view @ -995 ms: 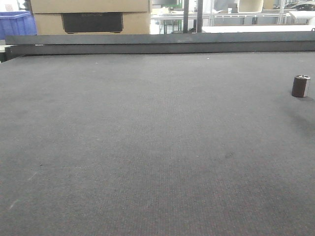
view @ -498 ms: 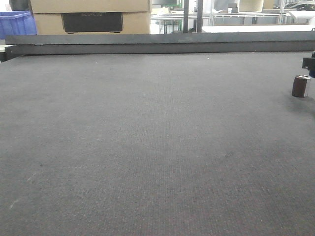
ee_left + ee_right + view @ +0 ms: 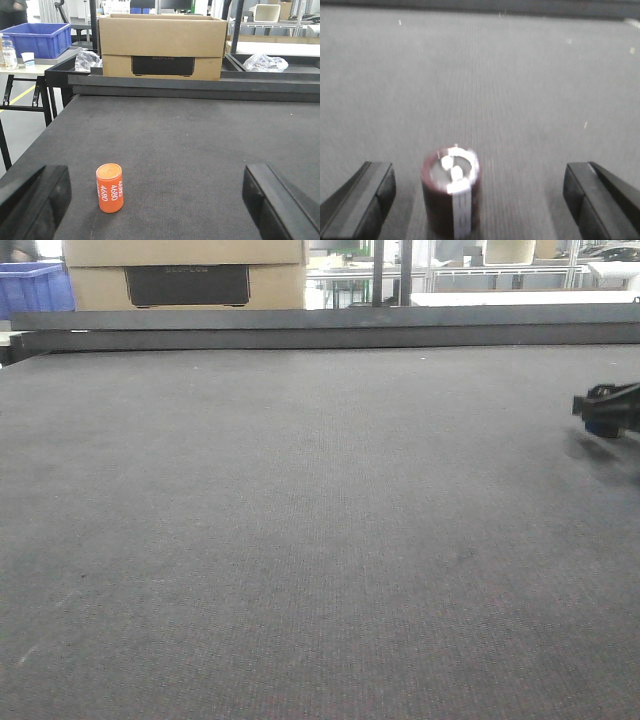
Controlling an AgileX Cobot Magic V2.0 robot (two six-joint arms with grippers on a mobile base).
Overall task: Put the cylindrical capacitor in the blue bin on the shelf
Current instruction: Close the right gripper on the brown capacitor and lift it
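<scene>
Wide-open right gripper (image 3: 477,202) straddling the cylindrical capacitor (image 3: 451,197)

It is standing upright on the grey mat (image 3: 520,90), long axis vertical, silvery top facing up, body dark brownish with what looks like a pale stripe, sitting untouched nearer the left finger; the left gripper (image 3: 157,200) is gaping, empty.

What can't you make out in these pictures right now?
Right wrist view: the cylindrical capacitor is blurred, its base is cut off by the bottom edge, and its stripe print is unreadable.
Front view: it is hidden behind the right pincer, itself cut by the right edge.
Left wrist view: smaller print on the orange cylinder is too small.
</scene>
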